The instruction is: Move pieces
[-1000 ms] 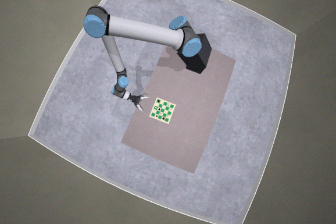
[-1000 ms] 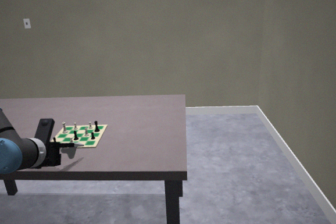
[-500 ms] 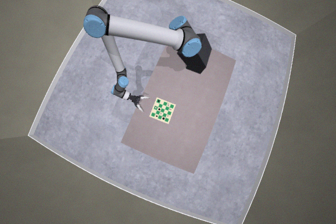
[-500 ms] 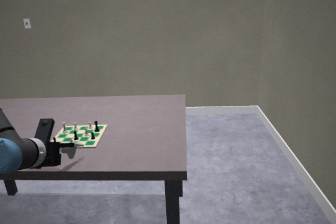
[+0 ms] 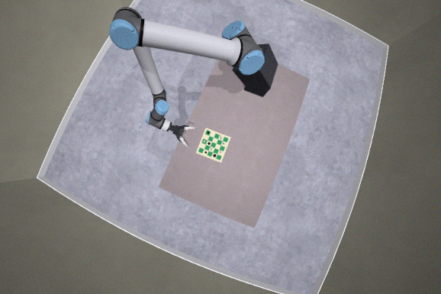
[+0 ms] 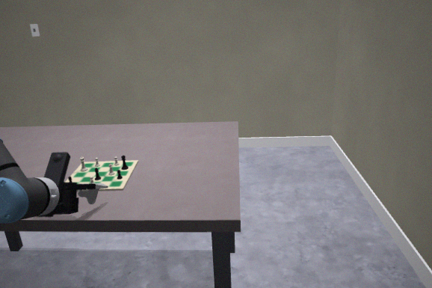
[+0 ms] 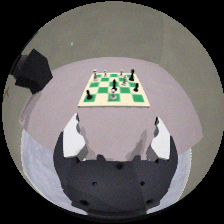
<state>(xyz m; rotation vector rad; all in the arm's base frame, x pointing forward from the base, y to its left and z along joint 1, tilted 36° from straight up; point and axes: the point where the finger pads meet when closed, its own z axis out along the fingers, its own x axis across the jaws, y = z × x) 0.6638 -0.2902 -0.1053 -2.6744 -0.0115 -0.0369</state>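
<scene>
Chessboard (image 5: 214, 146), a small green-and-cream checkered square, lies flat on the brown worktop (image 5: 267, 123), nearer the edge where the arm reaches in. White and black pieces stand upright on it; in the exterior view a tall black piece (image 6: 124, 162) stands at the board's far right and a white piece (image 6: 82, 164) at its far left, with others between. The square labels are too small to read, so I cannot tell which pieces sit on B3, B1 or E2. Just beside the board, above the worktop's edge, the end effector (image 5: 187, 135) points toward the board with its two fingers spread wide, nothing between them, apart from every piece.
</scene>
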